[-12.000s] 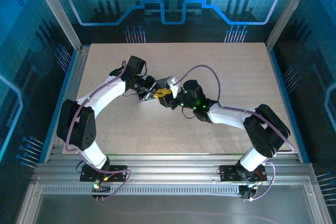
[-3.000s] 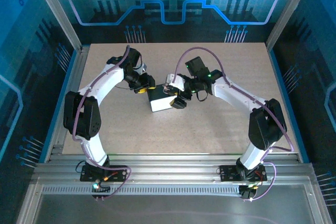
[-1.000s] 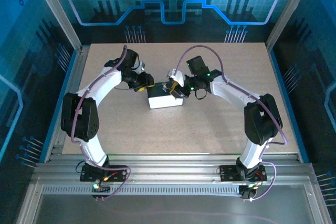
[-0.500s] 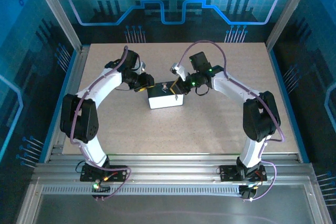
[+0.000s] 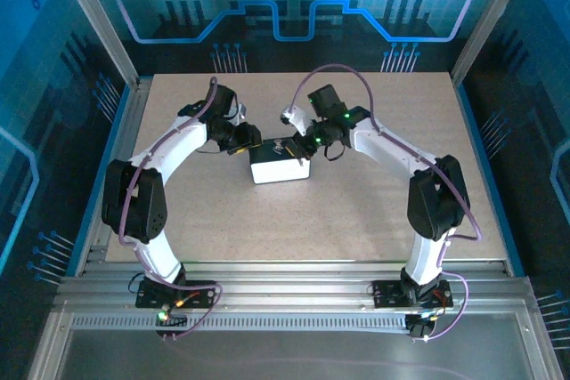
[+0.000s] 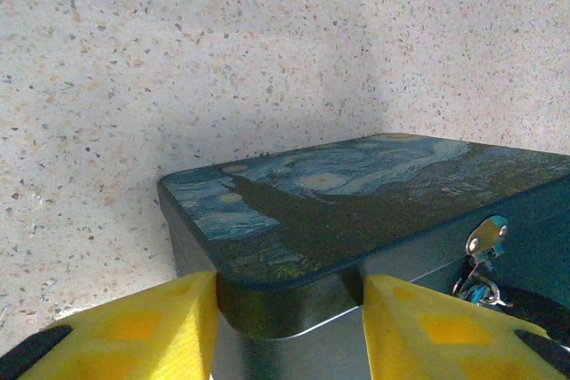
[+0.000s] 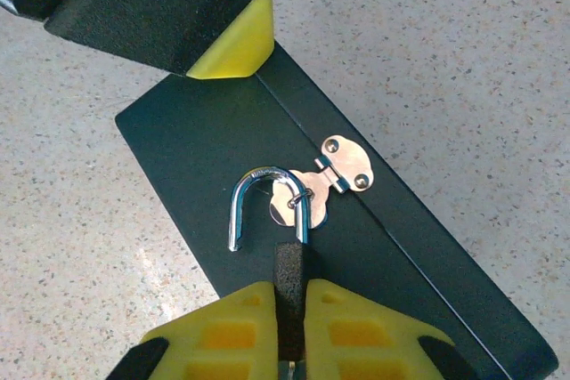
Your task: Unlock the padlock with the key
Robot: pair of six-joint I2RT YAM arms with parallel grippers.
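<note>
**Right gripper** (image 7: 289, 295): its yellow, ribbed plastic pads are pressed together on the slim black body of the padlock (image 7: 291, 260), pinching it from both sides. The padlock sits against the dark front face of the box (image 7: 205, 131), at the hasp.

**Shackle** (image 7: 258, 175): a polished steel U. One leg runs into the black body, while the other ends free, clear of the body. The bend passes through the loop of the hasp.

**Hasp** (image 7: 343, 162): a small copper-coloured plate with rounded lobes and two rivets, lying across the seam between lid and base.

**Left gripper** (image 6: 289, 309): its two blunt yellow fingers (image 6: 142, 331) straddle a rounded corner of the box and appear to press on its two sides. One yellow pad tip (image 7: 233, 37), backed by matte black housing, meets the far edge of the box in the right wrist view.

**Box** (image 6: 356, 184): a smooth metal tin with rounded edges. Its lid is printed with a swirling blue night sky dotted with yellow.

**Table** (image 5: 374, 211): a flat, pale speckled surface, stone-like in grain. The box lies near its middle, between the two grippers (image 5: 249, 142) (image 5: 301, 144).
</note>
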